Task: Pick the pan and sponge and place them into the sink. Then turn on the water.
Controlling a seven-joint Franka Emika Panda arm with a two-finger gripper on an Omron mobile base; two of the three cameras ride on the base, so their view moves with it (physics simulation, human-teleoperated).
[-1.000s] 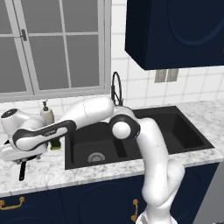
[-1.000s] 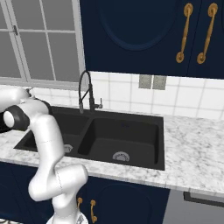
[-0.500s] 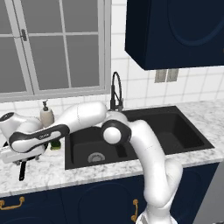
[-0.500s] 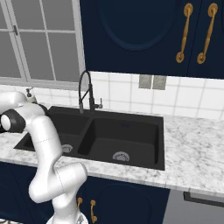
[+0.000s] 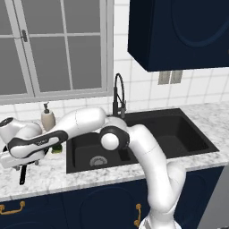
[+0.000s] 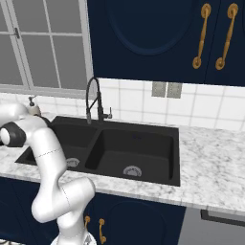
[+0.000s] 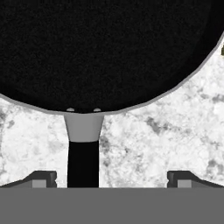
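One rigid, heavy-looking pan (image 7: 105, 48) sits on the counter (image 7: 166, 140) left of the sink (image 5: 147, 138). The gripper (image 7: 111, 178) hangs wide open and empty, straddling the handle (image 7: 83, 164), probably the best grab spot.

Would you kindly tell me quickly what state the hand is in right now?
Hand: open, holding nothing, fingertips either side of the pan handle.

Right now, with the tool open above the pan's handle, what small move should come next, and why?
Probably lower straight down and close on the handle. The tool is open, its fingertips straddling the handle where it joins the pan, which lies on the counter, not yet gripped.
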